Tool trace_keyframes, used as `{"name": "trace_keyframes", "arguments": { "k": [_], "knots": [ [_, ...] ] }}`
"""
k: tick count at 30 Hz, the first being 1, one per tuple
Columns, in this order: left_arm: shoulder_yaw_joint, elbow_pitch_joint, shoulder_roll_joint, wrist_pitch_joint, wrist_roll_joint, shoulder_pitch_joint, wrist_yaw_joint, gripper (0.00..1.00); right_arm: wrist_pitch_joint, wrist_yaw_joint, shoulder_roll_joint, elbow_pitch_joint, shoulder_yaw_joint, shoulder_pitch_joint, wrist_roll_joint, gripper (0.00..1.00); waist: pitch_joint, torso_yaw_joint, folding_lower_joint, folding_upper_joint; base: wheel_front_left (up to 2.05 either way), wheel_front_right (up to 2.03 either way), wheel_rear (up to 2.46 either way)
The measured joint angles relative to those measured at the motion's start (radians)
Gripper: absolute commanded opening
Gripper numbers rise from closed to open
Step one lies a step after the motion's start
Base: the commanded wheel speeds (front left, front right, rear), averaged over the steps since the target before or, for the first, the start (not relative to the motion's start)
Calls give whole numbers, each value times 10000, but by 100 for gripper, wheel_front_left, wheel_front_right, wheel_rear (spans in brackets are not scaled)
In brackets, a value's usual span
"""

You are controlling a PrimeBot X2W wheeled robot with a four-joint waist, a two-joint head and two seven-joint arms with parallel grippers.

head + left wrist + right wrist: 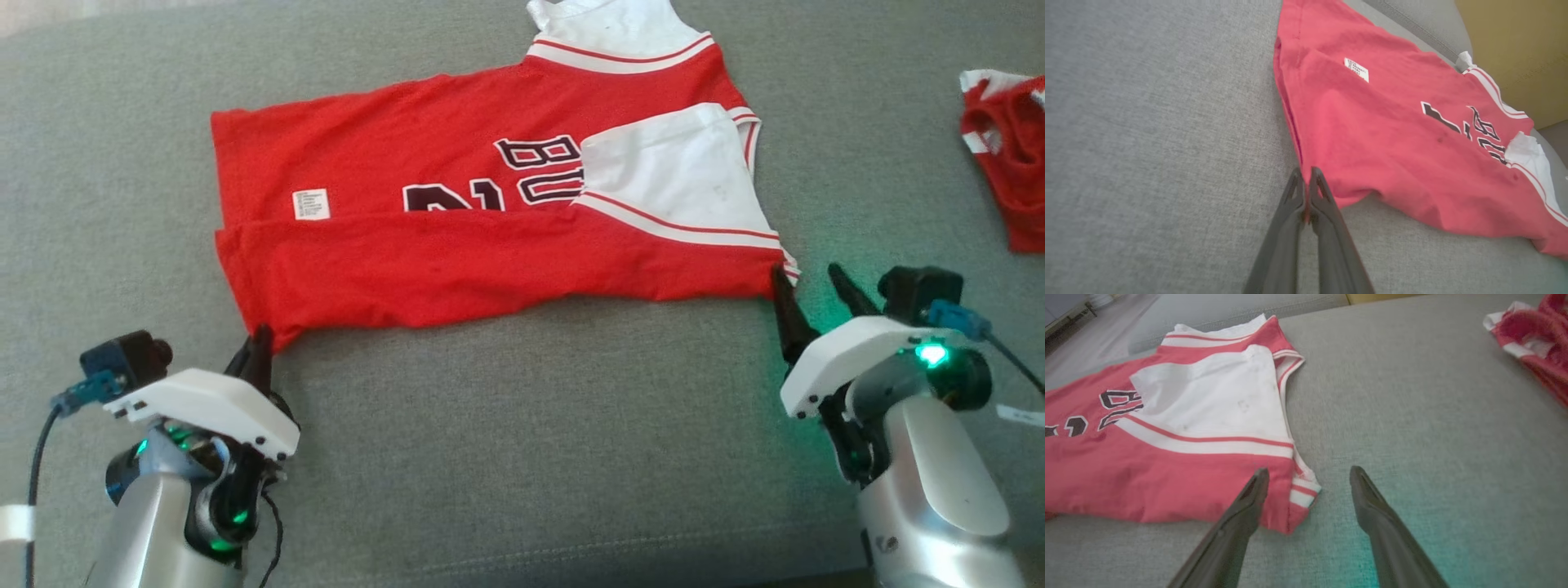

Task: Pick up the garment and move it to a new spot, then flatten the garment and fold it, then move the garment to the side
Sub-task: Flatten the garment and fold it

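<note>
A red and white basketball jersey, the garment point(457, 261), lies spread on the grey cushion with its near long edge folded over. My left gripper point(260, 339) is at its near left corner. In the left wrist view the left gripper point(1306, 173) is shut, with a sliver of the red garment point(1392, 134) pinched between its fingers. My right gripper point(812, 282) stands open at the near right corner. In the right wrist view the right gripper point(1309, 471) straddles the striped hem of the garment point(1167, 469), one finger over the cloth and the other over the bare cushion.
A second red and white garment point(1008, 155) lies crumpled at the far right of the grey cushion point(522, 425); the right wrist view has this crumpled garment point(1535, 330) at upper right. The cushion's front seam runs between my arms. A yellow wall point(1515, 41) stands beyond the far edge.
</note>
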Motion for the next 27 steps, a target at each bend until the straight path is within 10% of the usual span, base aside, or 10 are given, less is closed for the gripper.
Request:
{"name": "trace_keyframes", "arguments": {
  "k": [10,17,27],
  "knots": [
    [31,-418,67,-13,-2,151,73,0,259,0,-12,1058,192,-352,654,100,32,246,0,0,0,0,0],
    [29,-454,65,-75,-6,174,75,0,190,0,-21,1714,593,-793,988,0,-64,281,0,0,0,0,0],
    [15,-924,161,-117,-104,829,59,0,12,0,-167,888,401,-294,1118,0,-365,174,0,0,0,0,0]
  ]
}}
